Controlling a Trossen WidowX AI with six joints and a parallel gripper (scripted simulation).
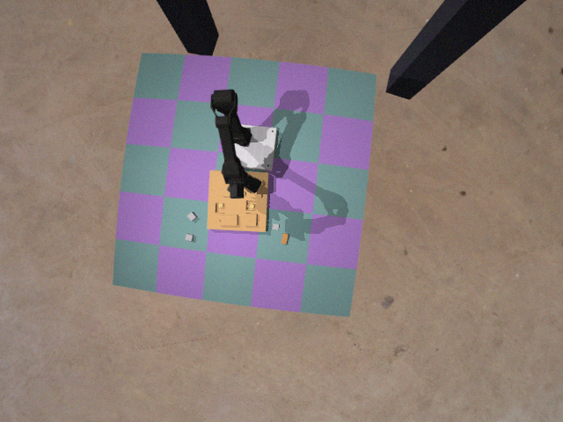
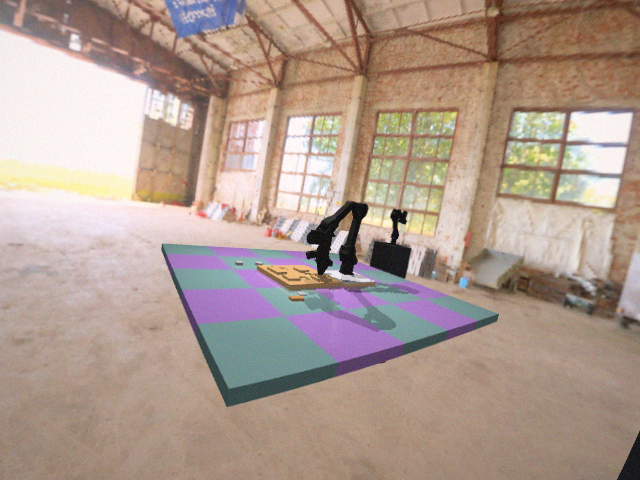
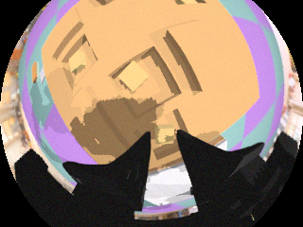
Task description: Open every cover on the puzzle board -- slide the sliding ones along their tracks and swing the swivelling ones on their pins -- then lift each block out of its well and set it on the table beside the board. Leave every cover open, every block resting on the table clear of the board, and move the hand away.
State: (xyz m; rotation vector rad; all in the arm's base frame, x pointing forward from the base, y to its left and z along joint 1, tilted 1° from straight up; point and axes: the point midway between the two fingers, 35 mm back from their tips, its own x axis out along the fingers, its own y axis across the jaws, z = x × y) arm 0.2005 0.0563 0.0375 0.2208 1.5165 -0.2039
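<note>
The tan puzzle board lies flat in front of the arm's base. Pale yellow blocks sit in open wells; one block, another block and a third block show clearly. Tan covers lie on the board's front part; covers near the hand are hard to tell from the board. My gripper is partly open and empty, its tips above the board's rear part, framing the third block in the wrist view. How high they are is unclear.
Two grey blocks lie left of the board. A light block and an orange block lie on its right. The white base plate adjoins the board's rear edge.
</note>
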